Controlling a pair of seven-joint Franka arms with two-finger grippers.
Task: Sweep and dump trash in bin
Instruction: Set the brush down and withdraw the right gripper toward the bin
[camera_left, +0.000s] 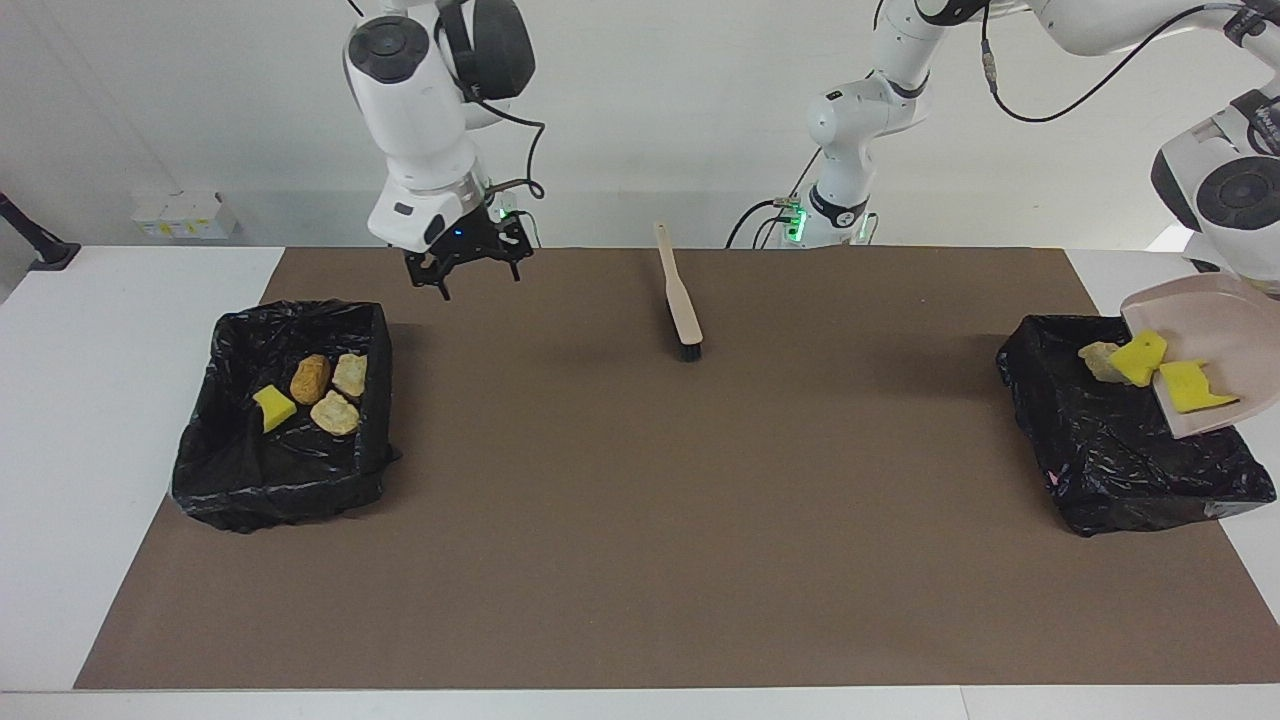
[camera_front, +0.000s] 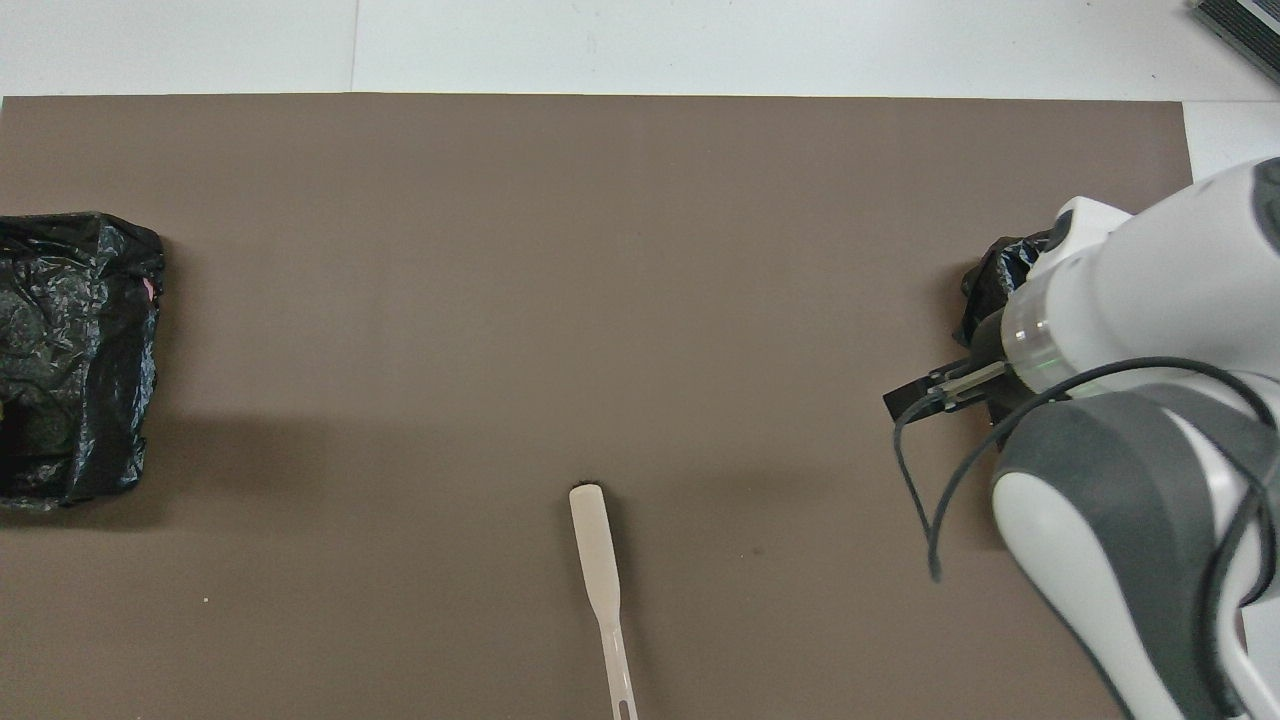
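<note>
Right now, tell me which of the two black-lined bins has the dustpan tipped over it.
The bin at the left arm's end: the dustpan tilts over it, spilling scraps. The other bin already holds four pieces.

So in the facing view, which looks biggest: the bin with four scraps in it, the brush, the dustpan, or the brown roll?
Largest to smallest as they look:
1. Bin.
2. Dustpan, though the picture's edge cuts it off and it is raised, so its true size is unsure.
3. Brush, long but thin.
4. Brown roll, clearly smallest.
</note>
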